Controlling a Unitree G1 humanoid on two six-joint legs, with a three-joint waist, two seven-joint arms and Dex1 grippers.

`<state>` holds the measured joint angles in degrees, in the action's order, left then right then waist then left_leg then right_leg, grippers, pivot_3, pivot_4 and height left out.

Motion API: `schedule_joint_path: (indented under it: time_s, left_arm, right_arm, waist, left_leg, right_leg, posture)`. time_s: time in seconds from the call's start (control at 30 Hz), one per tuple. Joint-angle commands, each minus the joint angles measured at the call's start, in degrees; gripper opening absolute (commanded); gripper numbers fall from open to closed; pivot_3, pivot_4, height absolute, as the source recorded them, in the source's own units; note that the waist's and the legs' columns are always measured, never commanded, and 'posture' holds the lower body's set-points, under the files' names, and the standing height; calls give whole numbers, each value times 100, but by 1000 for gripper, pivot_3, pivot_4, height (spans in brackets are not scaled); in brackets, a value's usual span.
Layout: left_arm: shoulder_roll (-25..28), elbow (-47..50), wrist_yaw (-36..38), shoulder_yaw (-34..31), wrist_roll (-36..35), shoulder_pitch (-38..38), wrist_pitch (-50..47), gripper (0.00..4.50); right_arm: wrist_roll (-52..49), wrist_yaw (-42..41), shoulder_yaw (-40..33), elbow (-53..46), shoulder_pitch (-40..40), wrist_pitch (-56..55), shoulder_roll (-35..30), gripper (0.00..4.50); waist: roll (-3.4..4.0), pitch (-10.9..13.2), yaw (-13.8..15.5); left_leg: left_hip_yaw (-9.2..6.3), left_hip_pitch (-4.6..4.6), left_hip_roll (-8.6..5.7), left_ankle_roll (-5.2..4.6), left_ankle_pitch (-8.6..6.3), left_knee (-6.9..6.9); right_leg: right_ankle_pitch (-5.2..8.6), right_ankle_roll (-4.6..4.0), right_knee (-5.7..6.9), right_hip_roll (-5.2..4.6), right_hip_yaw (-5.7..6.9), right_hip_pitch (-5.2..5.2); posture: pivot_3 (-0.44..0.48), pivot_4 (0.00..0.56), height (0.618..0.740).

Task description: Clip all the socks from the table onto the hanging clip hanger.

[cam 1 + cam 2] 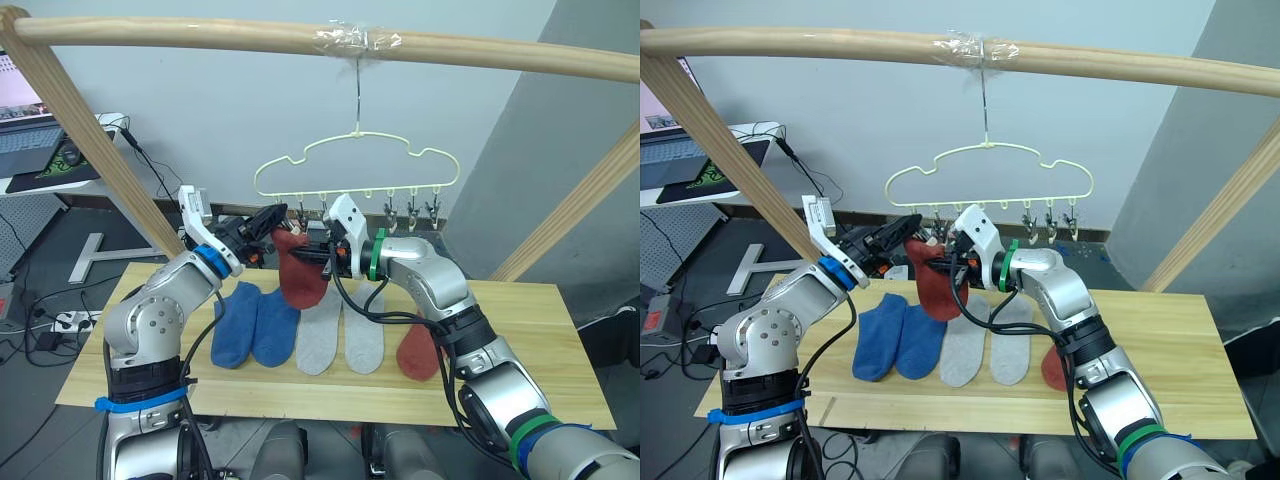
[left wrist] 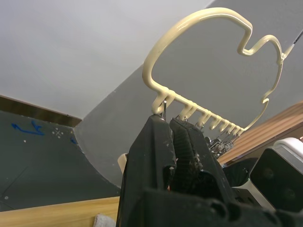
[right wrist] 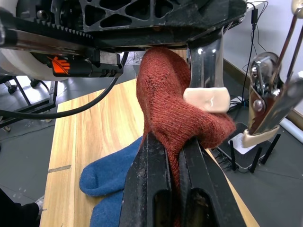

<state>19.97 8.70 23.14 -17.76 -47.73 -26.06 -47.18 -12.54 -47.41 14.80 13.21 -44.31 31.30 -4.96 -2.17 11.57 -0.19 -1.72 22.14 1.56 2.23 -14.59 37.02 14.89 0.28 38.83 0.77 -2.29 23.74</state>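
The pale yellow clip hanger [image 1: 355,165] hangs by its hook from a wooden pole, with a row of small clips [image 1: 410,212] under it. My left gripper [image 1: 278,218] is raised to the leftmost clip [image 2: 163,109] and is shut on it. My right gripper [image 3: 173,142] is shut on a rust red sock [image 1: 300,272] and holds it up just beneath that clip, whose cream pad [image 3: 207,100] touches the fabric. On the table [image 1: 540,340] lie two blue socks [image 1: 252,325], two light grey socks [image 1: 340,338] and another rust red sock [image 1: 418,352], partly behind my right arm.
A thick wooden pole frame [image 1: 200,35] spans overhead, its slanted legs [image 1: 95,140] coming down at both table ends. A desk with a laptop [image 1: 25,140] stands at the back left. Bare tabletop stretches to the right of the socks.
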Motion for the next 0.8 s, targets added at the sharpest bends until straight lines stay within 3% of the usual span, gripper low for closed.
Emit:
schedule_joint_path:
  time_s: [0.03,0.1,0.57,0.8]
  left_arm:
    - [57,138,72,53,2,-90,119,0]
    - [46,143,50,5,-32,-90,128,0]
    - [278,363,79,-321,-595,100,-39,4462]
    - [571,870,-99,-523,-858,638,-210,4462]
  right_arm:
    - [-71,-23,0,-220,-31,-88,43,29]
    - [-61,-6,-3,-204,-40,-89,52,29]
    - [0,135,-33,97,-154,-244,207,0]
    - [-18,232,-59,300,-163,-332,357,0]
  waist:
    - [0,0,0]
    - [0,2,0]
    - [2,15,-19]
    - [5,20,-25]
  left_leg:
    - [0,0,0,0,0,0]
    - [1,1,0,0,0,0]
    - [4,2,1,0,0,-2]
    - [4,40,5,1,0,-3]
  right_leg:
    - [0,0,0,0,0,0]
    - [0,0,-1,0,-1,0]
    - [0,0,-1,0,-4,5]
    - [0,-1,3,1,-4,42]
  posture:
    - [68,189,740]
    - [66,193,740]
    - [67,198,740]
    - [74,198,740]
